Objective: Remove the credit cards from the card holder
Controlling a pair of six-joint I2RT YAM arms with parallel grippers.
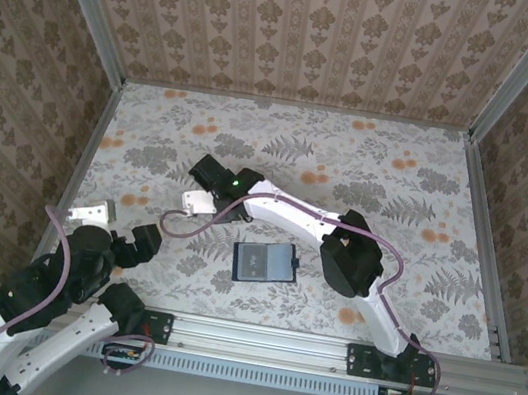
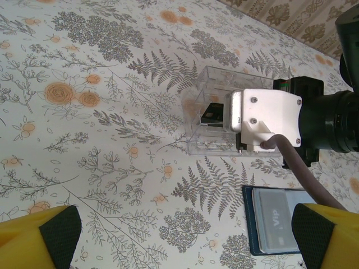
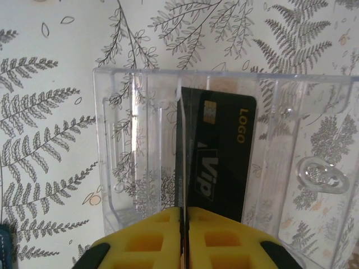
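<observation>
Right tool (image 3: 185, 216) clamped on card (image 3: 224, 145) inside clear box (image 3: 118, 140); advise releasing only once card lies flat. Left tool (image 2: 179, 235) apart.

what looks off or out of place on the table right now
Nothing spilled or damaged. One thing stands out: a thin card stands on edge, pinched in the right gripper's closed jaws, above a black VIP card lying flat inside the clear plastic box. The card holder lies open and flat with a grey VIP card in it.
</observation>
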